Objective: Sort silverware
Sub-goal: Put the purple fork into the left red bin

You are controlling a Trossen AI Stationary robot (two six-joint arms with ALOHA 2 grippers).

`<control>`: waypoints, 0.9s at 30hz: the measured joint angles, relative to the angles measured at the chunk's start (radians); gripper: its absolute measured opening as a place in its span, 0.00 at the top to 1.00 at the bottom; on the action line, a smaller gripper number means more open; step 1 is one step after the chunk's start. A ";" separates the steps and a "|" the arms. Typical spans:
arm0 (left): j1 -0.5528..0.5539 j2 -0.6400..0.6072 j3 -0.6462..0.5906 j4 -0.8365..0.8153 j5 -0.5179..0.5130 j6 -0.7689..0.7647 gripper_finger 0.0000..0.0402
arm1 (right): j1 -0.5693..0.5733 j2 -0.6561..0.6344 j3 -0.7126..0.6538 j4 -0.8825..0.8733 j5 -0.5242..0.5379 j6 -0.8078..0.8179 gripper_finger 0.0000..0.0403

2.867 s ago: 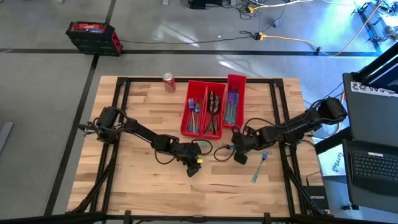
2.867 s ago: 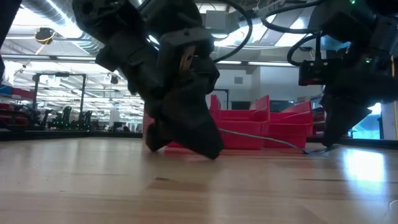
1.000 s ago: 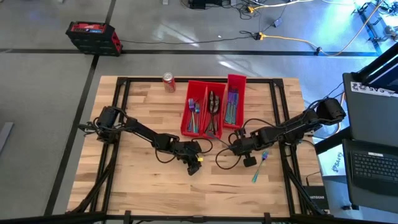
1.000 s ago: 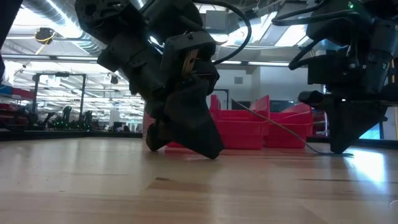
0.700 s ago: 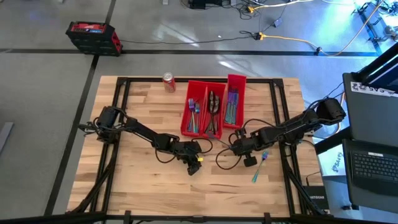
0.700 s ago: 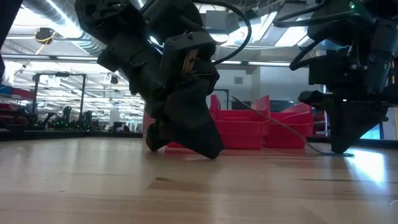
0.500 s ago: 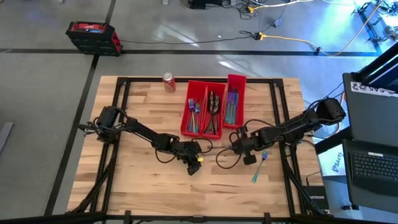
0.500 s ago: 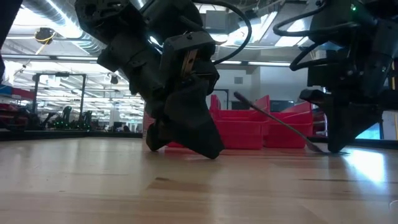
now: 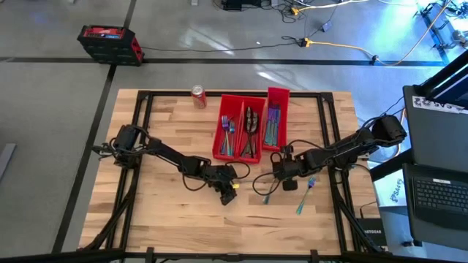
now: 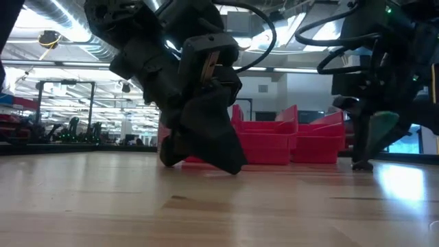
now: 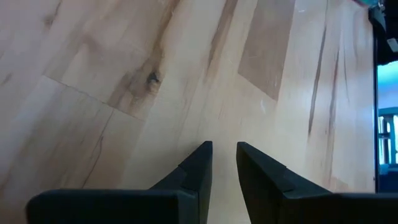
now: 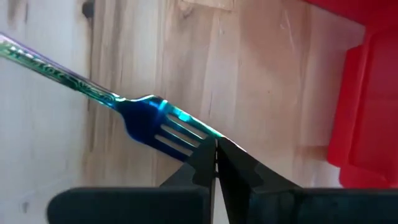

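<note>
- The right claw [image 9: 285, 183] hangs over the middle of the worktop [image 9: 168, 131], toward its right side and just in front of the red bins. Its fingers [image 12: 205, 163] are clenched on the tine tips of a blue fork [image 12: 140, 118].
- In the right wrist view the fork's prongs sit pinched between the two dark fingertips, and its slim handle runs away from the claw over the bare wood, shading from blue at the head to green and purple along the shaft.
- From above, the held fork [image 9: 268, 196] shows as a thin line slanting from the claw toward the worktop's front edge, head up at the claw and handle end lower and forward. Whether the handle end touches the wood cannot be told.
- A second fork [image 9: 306, 195] lies flat on the worktop just to the right of the right claw. Its long axis is a diagonal, the blue head pointing toward the back right corner and the greenish handle toward the front edge.
- Three long red bins [image 9: 252, 126] stand side by side at the middle of the back half, their long sides running front to back. The silverware [image 9: 251, 131] inside lies lengthwise along them.
- The left claw [image 9: 228, 196] rests low over the middle of the worktop, left of the right claw. Its fingers [image 11: 196, 171] stand a narrow gap apart with only bare wood between them, grasping nothing.
- A red soda can [image 9: 198, 96] stands near the back edge, left of the bins.
</note>
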 joint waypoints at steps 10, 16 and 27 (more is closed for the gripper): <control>-0.006 0.000 -0.002 0.045 -0.020 -0.084 0.85 | 0.000 0.000 0.000 0.001 -0.053 0.120 1.00; -0.002 0.002 -0.002 0.186 -0.077 -0.201 0.85 | 0.000 0.000 0.000 0.003 -0.042 0.116 1.00; -0.038 0.002 -0.001 0.375 -0.088 -0.399 0.70 | 0.000 0.000 0.000 0.002 -0.035 0.117 1.00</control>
